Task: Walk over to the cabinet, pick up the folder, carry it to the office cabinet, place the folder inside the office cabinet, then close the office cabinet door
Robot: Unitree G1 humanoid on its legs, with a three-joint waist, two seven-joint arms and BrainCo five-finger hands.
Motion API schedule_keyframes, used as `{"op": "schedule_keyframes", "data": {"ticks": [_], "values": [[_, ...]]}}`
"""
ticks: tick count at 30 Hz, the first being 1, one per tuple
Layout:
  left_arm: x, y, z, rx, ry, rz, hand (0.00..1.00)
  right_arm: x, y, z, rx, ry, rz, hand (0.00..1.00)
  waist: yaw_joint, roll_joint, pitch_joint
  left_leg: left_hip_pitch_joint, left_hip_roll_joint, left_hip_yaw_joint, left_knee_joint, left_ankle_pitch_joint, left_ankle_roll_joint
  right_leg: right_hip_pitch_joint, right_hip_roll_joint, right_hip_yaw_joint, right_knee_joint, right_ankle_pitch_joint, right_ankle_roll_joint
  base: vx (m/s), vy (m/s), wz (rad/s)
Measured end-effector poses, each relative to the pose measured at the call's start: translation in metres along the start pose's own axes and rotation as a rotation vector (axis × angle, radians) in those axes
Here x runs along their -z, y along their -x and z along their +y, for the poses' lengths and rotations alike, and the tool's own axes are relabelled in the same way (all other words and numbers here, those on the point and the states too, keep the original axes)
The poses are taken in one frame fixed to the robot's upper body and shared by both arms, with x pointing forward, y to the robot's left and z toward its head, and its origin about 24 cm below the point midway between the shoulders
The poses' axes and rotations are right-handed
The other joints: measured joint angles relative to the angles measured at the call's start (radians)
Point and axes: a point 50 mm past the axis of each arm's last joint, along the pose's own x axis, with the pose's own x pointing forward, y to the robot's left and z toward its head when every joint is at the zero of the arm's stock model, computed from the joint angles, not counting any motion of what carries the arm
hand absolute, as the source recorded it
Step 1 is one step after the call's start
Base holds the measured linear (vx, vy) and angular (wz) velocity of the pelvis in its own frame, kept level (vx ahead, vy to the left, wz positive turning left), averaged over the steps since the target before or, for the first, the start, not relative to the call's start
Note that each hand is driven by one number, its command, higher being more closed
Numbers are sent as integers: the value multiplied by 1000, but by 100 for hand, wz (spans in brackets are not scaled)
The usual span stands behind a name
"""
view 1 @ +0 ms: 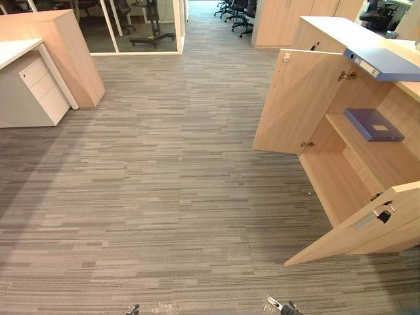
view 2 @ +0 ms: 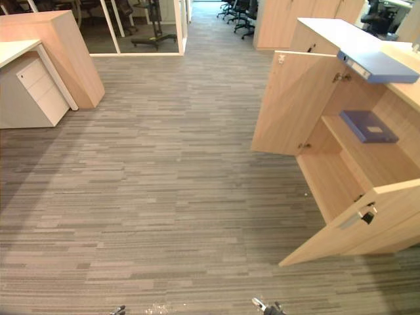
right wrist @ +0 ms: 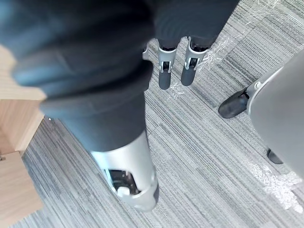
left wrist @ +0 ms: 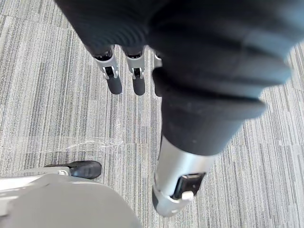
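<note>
Doors of the cabinet [view 1: 335,184] stood wide open at the right: the far door [view 1: 298,102] swung out over the carpet [view 1: 164,184], and the near door [view 1: 357,226] was angled toward the robot. One blue folder [view 1: 384,63] lay on the cabinet's top, at its front edge. A second folder [view 1: 374,123] lay flat on the shelf [view 1: 387,161] inside. Both hands hung over the carpet. The left hand [left wrist: 190,109] had its fingers [left wrist: 114,80] straight and held nothing. The right hand [right wrist: 104,85] likewise had straight fingers [right wrist: 164,76] and was empty. A desk [view 1: 33,88] with drawers stood at the far left.
</note>
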Motion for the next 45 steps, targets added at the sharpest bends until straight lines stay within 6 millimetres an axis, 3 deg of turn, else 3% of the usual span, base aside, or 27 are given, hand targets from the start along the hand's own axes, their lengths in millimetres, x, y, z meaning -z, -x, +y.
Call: {"op": "schedule_keyframes", "data": {"ticks": [16,18,20,23,25,27,30,32,34,35,36,39,42,43,44,45], "values": [[-5,-1,-2,30,-98,-33,0,3,0,-4,13,-98,29,0,-2,-2,2,-6,-12,-15,-5,8,11,-10,-12,-12,11,-3,8,-27,-2,2],[-7,-1,-4,39,-112,-42,0,-2,-2,-1,9,-101,20,0,-7,6,12,-23,-21,-26,13,5,16,-53,-28,-26,97,-43,34,-12,49,19],[-13,-3,-4,41,-115,-62,0,-7,-3,2,6,-126,9,0,-12,9,48,-20,-51,-29,37,-3,38,-128,-74,-34,304,-130,61,-25,118,13],[-14,-2,-2,34,-102,-69,0,-12,-4,5,-8,-124,-8,0,-11,4,59,-16,-92,-18,40,-2,45,-211,-144,-87,493,-176,50,-54,129,0],[-16,-2,-2,22,-64,-77,0,-14,-4,7,-20,-106,-19,0,-10,3,77,5,-109,-14,36,-5,50,-216,-166,-132,510,-188,47,-30,126,-18],[-16,-2,-1,13,-42,-81,0,-16,-4,9,-27,-103,-31,0,-10,7,86,2,-102,-3,29,-12,87,-238,-140,-139,497,-192,51,-24,63,-31],[-22,-4,0,1,-17,-93,0,-11,-3,5,-12,-114,-24,0,-12,6,109,-3,-51,-4,32,-33,105,-281,-74,-202,462,-191,43,-6,-6,-10],[-23,-4,2,-5,-24,-96,0,-7,-2,3,5,-171,-16,0,-20,-3,116,7,-32,-18,37,-51,92,-294,-60,-253,415,-183,30,92,-76,18],[-23,-4,5,-14,-26,-95,0,0,0,2,20,-216,-5,0,-27,-20,109,21,-31,-34,43,-82,74,-283,-73,-271,362,-158,-5,202,-130,32],[-23,-4,5,-15,-32,-94,0,4,1,-2,35,-239,1,0,-27,-24,101,40,-23,-38,52,-109,59,-262,-72,-282,344,-120,-40,359,-199,24],[-21,-4,3,-10,-41,-91,0,5,2,-4,44,-254,3,0,-27,-24,87,51,0,-37,64,-138,40,-238,-51,-300,326,-99,-59,411,-215,15],[-20,-3,3,-8,-72,-90,0,2,1,-2,38,-253,-4,0,-28,-12,60,50,48,-3,106,-168,-5,-214,-2,-310,313,-117,-87,413,-186,-9],[-22,-3,3,-11,-73,-103,0,-1,0,4,21,-257,-14,0,-39,-16,55,11,65,53,351,-204,-57,-109,17,-315,243,-123,-95,365,-145,-3],[-29,-3,2,-16,-48,-135,0,-4,0,7,5,-247,-27,0,-32,-9,51,-67,90,95,582,-223,-53,-58,29,-316,201,-123,-95,309,-97,-37],[-36,-2,-1,-19,-8,-163,0,-10,-1,10,-15,-226,-50,0,-23,14,46,-159,155,149,836,-195,-24,-19,58,-311,177,-125,-98,306,-75,-53],[-39,-1,-3,-18,4,-177,0,-13,-1,12,-24,-215,-61,0,-15,23,45,-197,193,174,943,-152,-15,3,72,-300,166,-129,-105,342,-27,-70]]}}
